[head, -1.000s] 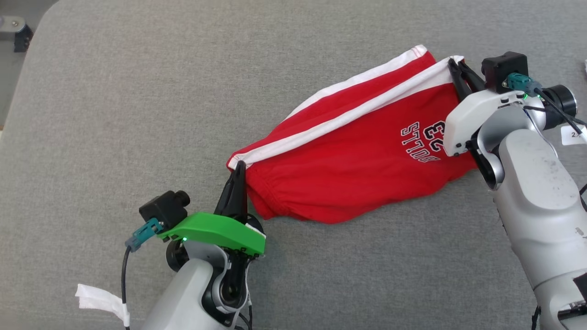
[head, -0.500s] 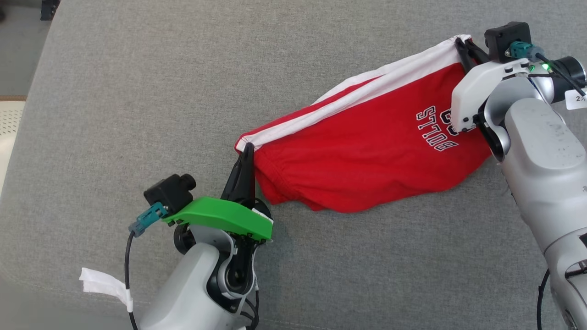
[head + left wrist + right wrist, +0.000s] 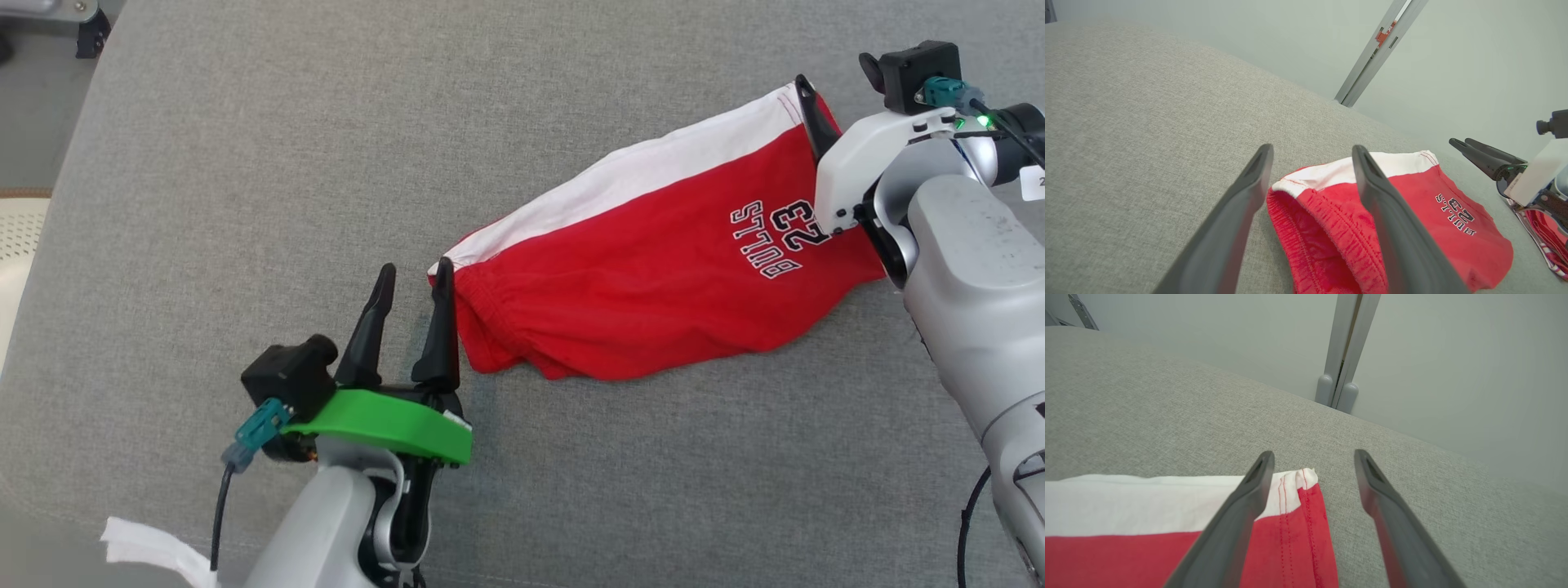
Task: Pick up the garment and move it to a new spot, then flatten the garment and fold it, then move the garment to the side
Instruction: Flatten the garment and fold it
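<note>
I see red shorts (image 3: 653,278) with a white side stripe, printed "BULLS 23", my left gripper (image 3: 415,266) and right gripper (image 3: 1314,454) both splayed open.

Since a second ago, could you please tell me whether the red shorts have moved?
Yes: the red shorts have dropped; their raised white-striped edge now lies flat on the grey surface.

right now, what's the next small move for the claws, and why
Probably draw the left claw back clear and move the right claw down to grip the shorts' right edge. The left claw and right claw stand open at opposite ends of the red shorts, which lie flat on the grey cushion, gripped by neither.
</note>
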### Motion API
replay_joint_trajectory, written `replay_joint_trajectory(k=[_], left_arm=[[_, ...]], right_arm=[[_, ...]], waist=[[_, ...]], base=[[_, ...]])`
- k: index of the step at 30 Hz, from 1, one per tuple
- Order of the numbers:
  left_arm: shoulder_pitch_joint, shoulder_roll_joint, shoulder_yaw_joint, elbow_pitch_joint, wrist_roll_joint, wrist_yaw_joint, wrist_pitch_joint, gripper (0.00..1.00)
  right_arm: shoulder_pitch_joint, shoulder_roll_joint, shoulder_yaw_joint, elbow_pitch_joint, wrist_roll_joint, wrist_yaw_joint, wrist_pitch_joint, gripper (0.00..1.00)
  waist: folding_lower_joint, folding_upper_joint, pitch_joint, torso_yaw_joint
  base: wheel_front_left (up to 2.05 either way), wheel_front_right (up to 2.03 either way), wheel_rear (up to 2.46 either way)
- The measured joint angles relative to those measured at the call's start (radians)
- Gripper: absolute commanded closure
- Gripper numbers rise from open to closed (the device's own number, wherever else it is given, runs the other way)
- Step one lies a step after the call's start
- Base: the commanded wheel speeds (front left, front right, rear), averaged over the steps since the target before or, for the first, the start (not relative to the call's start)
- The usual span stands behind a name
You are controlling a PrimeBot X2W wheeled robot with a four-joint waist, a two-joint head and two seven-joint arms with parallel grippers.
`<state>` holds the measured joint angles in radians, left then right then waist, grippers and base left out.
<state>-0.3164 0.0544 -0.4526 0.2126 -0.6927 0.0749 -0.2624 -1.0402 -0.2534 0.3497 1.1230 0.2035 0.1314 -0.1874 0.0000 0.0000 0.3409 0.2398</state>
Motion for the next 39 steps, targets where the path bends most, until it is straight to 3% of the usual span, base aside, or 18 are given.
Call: replay_joint_trajectory(k=[7, 15, 25, 26, 27, 28, 30, 31, 39], left_arm=[[0.094, 0.043, 0.076, -0.065, 0.111, -0.004, 0.000, 0.00], [0.159, 0.032, 0.135, -0.109, 0.159, 0.002, 0.000, 0.00], [0.184, 0.018, 0.188, -0.118, 0.185, -0.004, 0.000, 0.00], [0.184, 0.017, 0.193, -0.118, 0.186, -0.005, 0.000, 0.00], [0.184, 0.016, 0.196, -0.118, 0.186, -0.005, 0.000, 0.00], [0.185, 0.014, 0.199, -0.117, 0.188, -0.006, 0.000, 0.00], [0.185, 0.012, 0.207, -0.115, 0.193, -0.010, 0.000, 0.00], [0.185, 0.011, 0.214, -0.114, 0.195, -0.013, 0.000, 0.00], [0.183, 0.007, 0.244, -0.106, 0.225, -0.025, 0.000, 0.00]], right_arm=[[0.011, -0.025, 0.061, 0.038, 0.077, 0.000, 0.045, 0.00], [0.084, -0.065, 0.139, 0.038, 0.232, 0.000, 0.221, 0.00], [0.117, -0.118, 0.222, 0.000, 0.369, 0.000, 0.386, 0.00], [0.117, -0.120, 0.227, -0.003, 0.383, 0.000, 0.399, 0.09], [0.117, -0.123, 0.232, -0.009, 0.394, 0.000, 0.407, 0.51], [0.117, -0.124, 0.238, -0.014, 0.405, 0.000, 0.413, 0.58], [0.117, -0.125, 0.250, -0.023, 0.420, 0.000, 0.421, 0.96], [0.117, -0.125, 0.258, -0.029, 0.426, 0.000, 0.424, 1.00], [0.139, -0.111, 0.258, -0.048, 0.487, 0.000, 0.314, 1.00]], waist=[[0.0000, 0.0000, -0.057, -0.013], [0.0000, 0.0000, -0.114, -0.005], [0.0000, 0.0000, -0.081, 0.034], [0.0000, 0.0000, -0.079, 0.038], [0.0000, 0.0000, -0.078, 0.040], [0.0000, 0.0000, -0.076, 0.042], [0.0000, 0.0000, -0.076, 0.041], [0.0000, 0.0000, -0.077, 0.039], [0.0000, 0.0000, -0.089, -0.007]], base=[[0.00, 0.00, 0.00], [0.00, 0.00, 0.00], [0.00, 0.00, 0.00], [0.00, 0.00, 0.00], [0.00, 0.00, 0.00], [0.00, 0.00, 0.00], [0.00, 0.00, 0.00], [0.00, 0.00, 0.00], [0.00, 0.00, 0.00]])
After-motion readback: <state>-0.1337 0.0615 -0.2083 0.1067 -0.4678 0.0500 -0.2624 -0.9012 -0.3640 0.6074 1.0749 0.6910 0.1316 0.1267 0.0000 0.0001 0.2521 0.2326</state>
